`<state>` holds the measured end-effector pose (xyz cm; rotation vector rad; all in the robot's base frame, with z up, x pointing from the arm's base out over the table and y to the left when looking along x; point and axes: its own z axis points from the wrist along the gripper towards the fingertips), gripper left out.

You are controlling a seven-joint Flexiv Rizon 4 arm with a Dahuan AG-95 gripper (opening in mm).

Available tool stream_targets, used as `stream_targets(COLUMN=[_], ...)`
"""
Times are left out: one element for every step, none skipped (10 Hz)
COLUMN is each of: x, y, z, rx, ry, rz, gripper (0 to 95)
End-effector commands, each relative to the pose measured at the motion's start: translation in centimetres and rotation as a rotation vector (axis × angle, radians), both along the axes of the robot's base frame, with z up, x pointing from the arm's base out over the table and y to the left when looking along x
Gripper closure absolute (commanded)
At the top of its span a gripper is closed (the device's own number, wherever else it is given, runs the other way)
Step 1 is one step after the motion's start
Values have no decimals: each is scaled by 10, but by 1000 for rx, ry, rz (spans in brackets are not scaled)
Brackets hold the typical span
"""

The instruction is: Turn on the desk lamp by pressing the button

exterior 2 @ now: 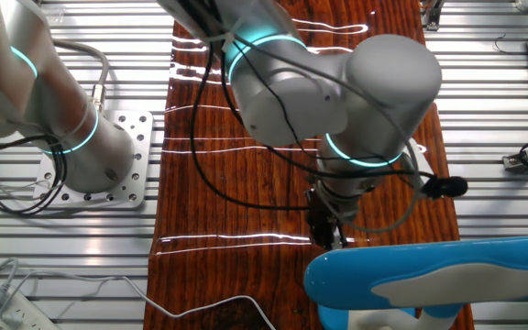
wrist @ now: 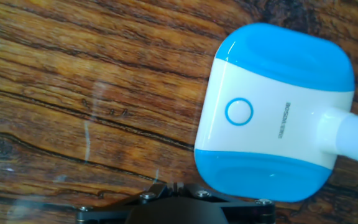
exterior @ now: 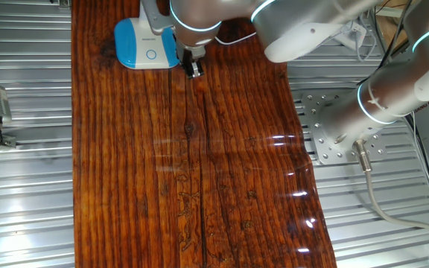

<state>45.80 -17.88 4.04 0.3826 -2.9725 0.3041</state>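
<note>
The wooden table [exterior: 199, 171] runs long and mostly bare, its dark grain glossy with reflections. The robot arm [exterior 2: 337, 92] reaches across it toward the far end in one fixed view, where the desk lamp [exterior: 147, 43] sits close to the table's corner with its slim neck rising from the back of the base — a placement that leaves the flat face open from above and from the near side.

The gripper [exterior: 191, 67] hangs just beside the lamp's base, over bare wood and a little off its edge, not over the face. I judge this to be the approach: it needs a short sideways shift before any press. The hand view shows the base [wrist: 272, 112] filling the right half, and the button [wrist: 238, 112] a small ring in the middle band — still untouched.

The fingers are together; the fixed view shows the tips closed. Open wood lies all around the near side, so room is plentiful.
</note>
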Motion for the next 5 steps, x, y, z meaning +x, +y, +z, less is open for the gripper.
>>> stream_targets(x=[2,4,6,8,10], y=[0,-1,-1,-1,-1], z=[2,3,4,5,5], rx=[-1,-3,-4,-5,-14], ry=[7,9,14,19,24], rz=[17,24,32,40,58], gripper=[950,950,950,950,950])
